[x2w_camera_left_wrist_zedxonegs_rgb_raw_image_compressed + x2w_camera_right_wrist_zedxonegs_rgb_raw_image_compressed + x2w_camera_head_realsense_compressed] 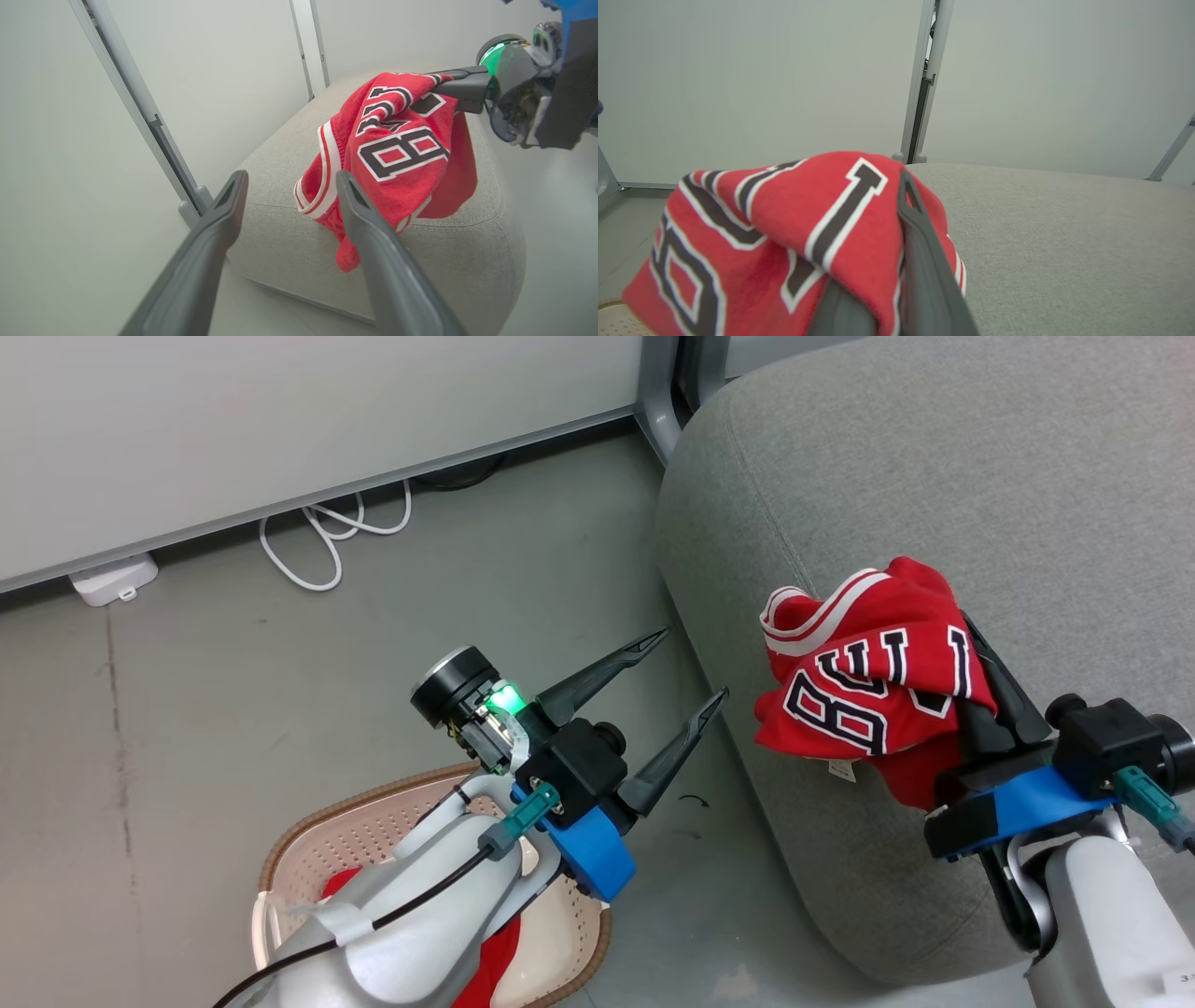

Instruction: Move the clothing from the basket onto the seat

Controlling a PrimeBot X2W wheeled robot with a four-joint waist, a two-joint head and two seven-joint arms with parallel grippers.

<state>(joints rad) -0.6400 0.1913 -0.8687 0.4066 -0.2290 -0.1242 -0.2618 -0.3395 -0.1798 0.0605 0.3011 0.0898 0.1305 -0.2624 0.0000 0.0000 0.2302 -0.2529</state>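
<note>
Head view: the right gripper (971, 649), clamped on a bunched red "BULLS" jersey (868, 677), holds it over the edge of the grey seat (934, 457). The left gripper (694, 663) hangs empty, fingers spread wide, over the floor (420, 616). Beneath its arm a plainer red piece (495, 957) lies in the perforated cream basket (308, 831).

Left wrist view: the soft, white-trimmed knit droops at the rounded cushion edge. Released here, it would likely land on the seat.

Right wrist view: limp cloth drapes over a dark finger and may snag when the jaws open. Woven upholstery lies beyond.
</note>
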